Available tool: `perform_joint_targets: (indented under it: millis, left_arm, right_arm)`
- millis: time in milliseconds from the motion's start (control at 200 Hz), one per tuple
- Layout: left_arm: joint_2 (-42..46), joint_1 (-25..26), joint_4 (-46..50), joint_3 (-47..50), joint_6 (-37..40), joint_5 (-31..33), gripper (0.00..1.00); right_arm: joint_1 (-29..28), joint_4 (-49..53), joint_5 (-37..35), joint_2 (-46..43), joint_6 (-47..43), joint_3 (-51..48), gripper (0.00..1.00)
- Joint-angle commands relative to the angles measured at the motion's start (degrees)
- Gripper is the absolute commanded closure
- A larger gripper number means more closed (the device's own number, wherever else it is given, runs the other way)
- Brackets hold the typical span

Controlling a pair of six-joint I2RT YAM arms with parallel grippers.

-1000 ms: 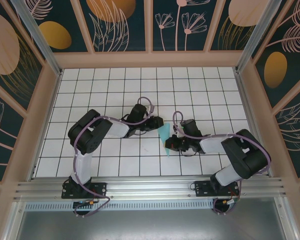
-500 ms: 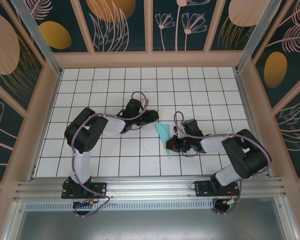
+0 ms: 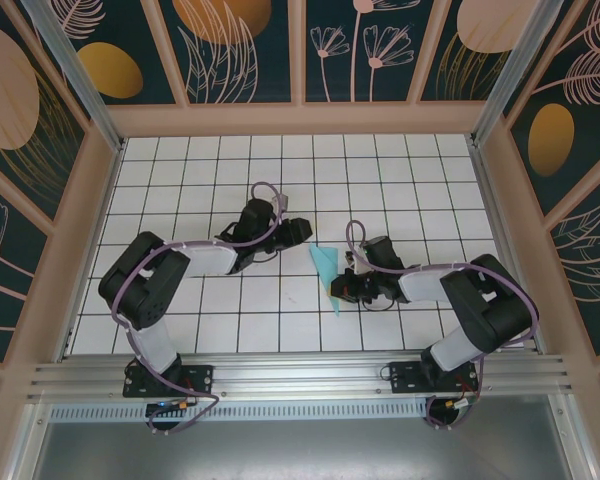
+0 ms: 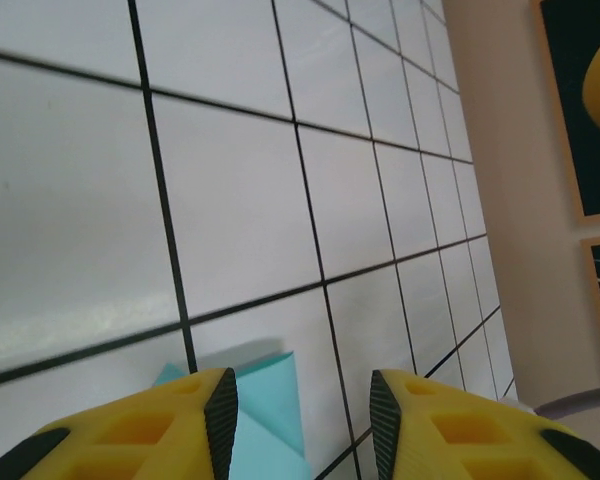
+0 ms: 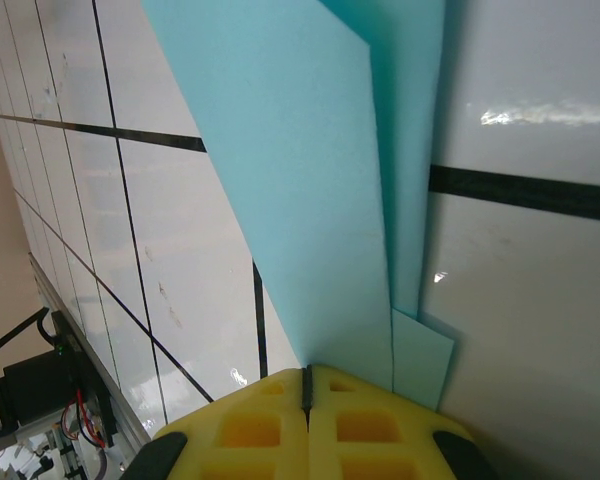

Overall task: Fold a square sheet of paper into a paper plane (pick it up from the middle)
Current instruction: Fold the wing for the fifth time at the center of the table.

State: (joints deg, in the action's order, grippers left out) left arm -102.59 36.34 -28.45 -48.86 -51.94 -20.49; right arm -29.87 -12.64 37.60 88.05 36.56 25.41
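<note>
The square sheet of paper (image 3: 327, 272) is folded into a narrow light cyan wedge on the white grid table (image 3: 230, 180), between the two arms, with its point toward the near edge. My right gripper (image 3: 337, 289) is shut. In the right wrist view its closed tips (image 5: 305, 378) rest on the near end of the layered paper (image 5: 310, 170). My left gripper (image 3: 302, 231) stands open just beyond the paper's far left corner, apart from it. In the left wrist view it (image 4: 302, 425) has nothing between its fingers, and a paper corner (image 4: 270, 400) lies below them.
Wooden walls (image 3: 300, 118) close the table at the back and on both sides. An aluminium rail (image 3: 300, 378) runs along the near edge with both arm bases on it. Open tiles lie at the far and left parts of the table.
The left gripper has drawn back from the paper's far end toward the far left and opened a little wider. The right gripper and the paper have hardly moved.
</note>
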Motion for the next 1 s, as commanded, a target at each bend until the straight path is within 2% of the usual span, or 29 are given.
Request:
perform_joint_targets:
  millis: [0,230,500,751,991]
  left_arm:
    - [0.0,2.9,-0.6,-0.1,-1.6,-0.4,0.57]
    - [-4.8,6.3,-2.0,-2.7,-4.0,-1.7,0.59]
    - [-10.5,6.5,-3.1,-5.4,-4.6,-4.4,0.59]
    - [-13.5,6.4,3.3,-6.5,-3.9,-0.7,0.6]
    - [-15.8,6.4,8.1,-8.1,-4.1,1.3,0.66]
  right_arm:
    - [0.2,3.2,-4.2,2.1,0.6,-0.4,1.0]
    - [0.2,2.5,-4.3,1.6,0.9,-0.8,1.0]
    - [0.2,1.7,-4.0,1.9,1.5,-1.2,1.0]
    - [-0.1,2.3,-2.4,-1.4,1.7,-0.6,0.99]
    - [-1.1,5.0,-0.3,-5.3,0.6,0.4,0.96]
